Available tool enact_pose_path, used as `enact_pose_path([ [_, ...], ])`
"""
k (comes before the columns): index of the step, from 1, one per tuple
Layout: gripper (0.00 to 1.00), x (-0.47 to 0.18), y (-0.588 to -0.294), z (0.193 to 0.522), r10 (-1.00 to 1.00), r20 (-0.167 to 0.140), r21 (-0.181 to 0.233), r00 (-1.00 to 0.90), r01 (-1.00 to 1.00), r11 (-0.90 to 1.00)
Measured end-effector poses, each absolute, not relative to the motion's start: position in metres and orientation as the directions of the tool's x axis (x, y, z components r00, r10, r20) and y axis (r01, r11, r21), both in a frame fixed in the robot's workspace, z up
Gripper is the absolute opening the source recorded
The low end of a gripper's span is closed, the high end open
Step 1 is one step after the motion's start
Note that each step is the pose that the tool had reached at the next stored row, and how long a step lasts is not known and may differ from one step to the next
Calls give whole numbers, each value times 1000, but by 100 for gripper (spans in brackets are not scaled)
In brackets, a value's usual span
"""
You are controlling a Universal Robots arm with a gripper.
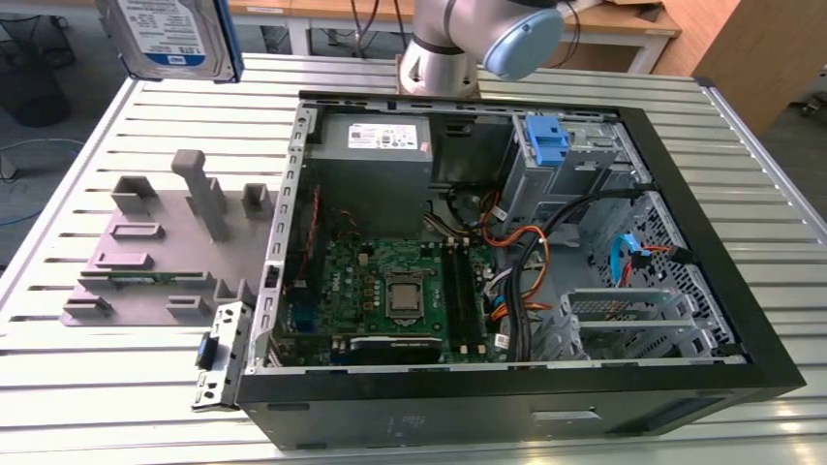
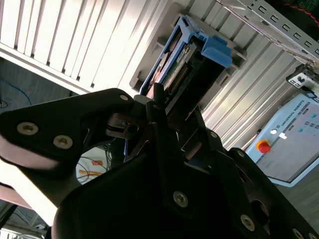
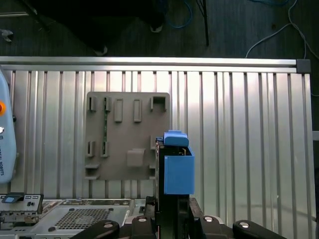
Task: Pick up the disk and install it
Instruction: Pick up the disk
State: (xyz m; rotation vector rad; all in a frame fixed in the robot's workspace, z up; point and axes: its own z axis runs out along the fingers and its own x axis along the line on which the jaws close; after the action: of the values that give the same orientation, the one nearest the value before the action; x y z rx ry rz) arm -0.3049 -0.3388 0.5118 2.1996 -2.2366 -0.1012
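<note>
the black gripper (image 2: 174, 112) is clamping its fingers closed around the flat silver-grey disk with blue plastic rails (image 3: 178, 172), which is jutting beyond its fingertips over the grey plastic stand (image 3: 124, 134), probably keeping the rails free for installing.

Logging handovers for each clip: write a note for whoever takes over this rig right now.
Gripper: shut on the flat silver-grey hard disk with blue plastic side rails, held in the air above the slatted metal table, not touching the grey plastic stand with upright posts.
Done: disk picked up.
Left: disk is not yet inside the open black computer case.
</note>
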Motion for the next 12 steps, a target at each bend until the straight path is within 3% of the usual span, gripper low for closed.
enact_pose_path([
  [12,35,-275,-339,512,-999,-43,48,-18,-999,16],
])
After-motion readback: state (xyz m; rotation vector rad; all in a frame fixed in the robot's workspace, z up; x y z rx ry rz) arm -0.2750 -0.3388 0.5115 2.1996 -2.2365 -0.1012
